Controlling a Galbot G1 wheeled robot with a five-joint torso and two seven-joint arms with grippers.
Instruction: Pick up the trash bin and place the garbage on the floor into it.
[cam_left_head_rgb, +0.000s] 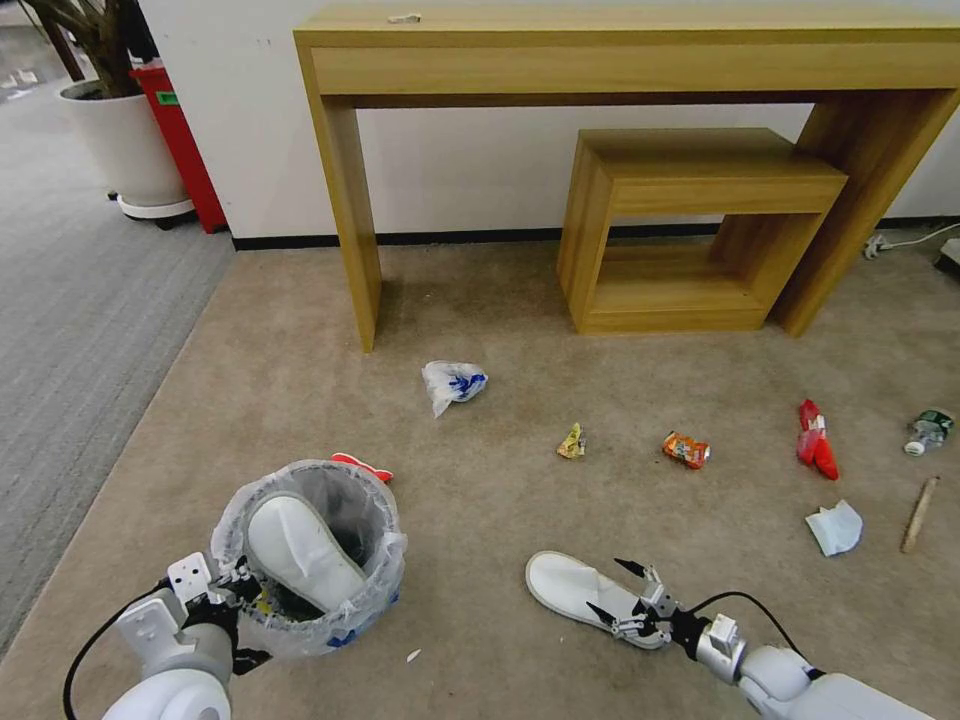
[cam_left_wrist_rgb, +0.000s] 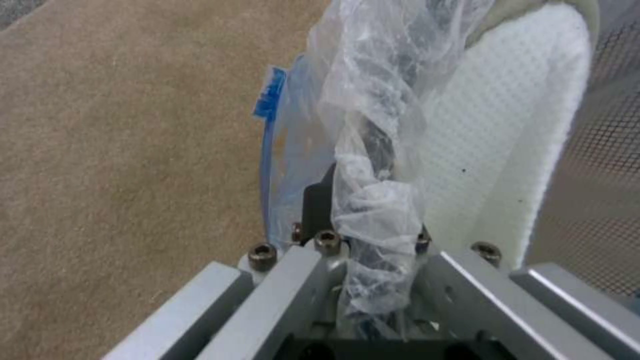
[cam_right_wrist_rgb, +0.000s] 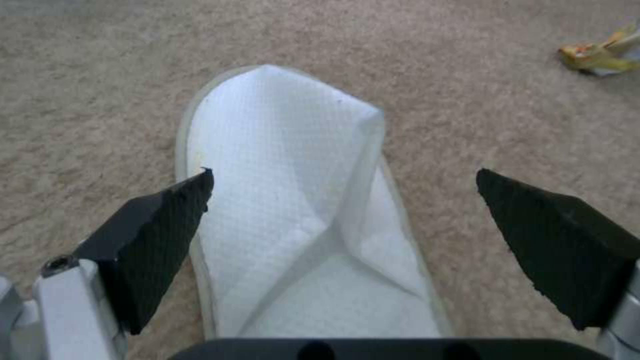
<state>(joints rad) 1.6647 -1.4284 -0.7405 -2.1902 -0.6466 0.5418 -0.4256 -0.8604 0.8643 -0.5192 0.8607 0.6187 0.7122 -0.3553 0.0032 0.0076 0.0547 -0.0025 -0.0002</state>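
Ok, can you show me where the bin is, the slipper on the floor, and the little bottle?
trash bin (cam_left_head_rgb: 385, 575): head view, bag-covered side wall.
slipper on the floor (cam_left_head_rgb: 565, 585): head view, its toe end.
small bottle (cam_left_head_rgb: 928, 430): head view, middle of its body.

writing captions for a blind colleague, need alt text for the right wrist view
The right gripper hangs open over a white slipper lying on the beige carpet, one black finger on each side of it and neither touching it. A crumpled yellow wrapper lies on the carpet farther off.
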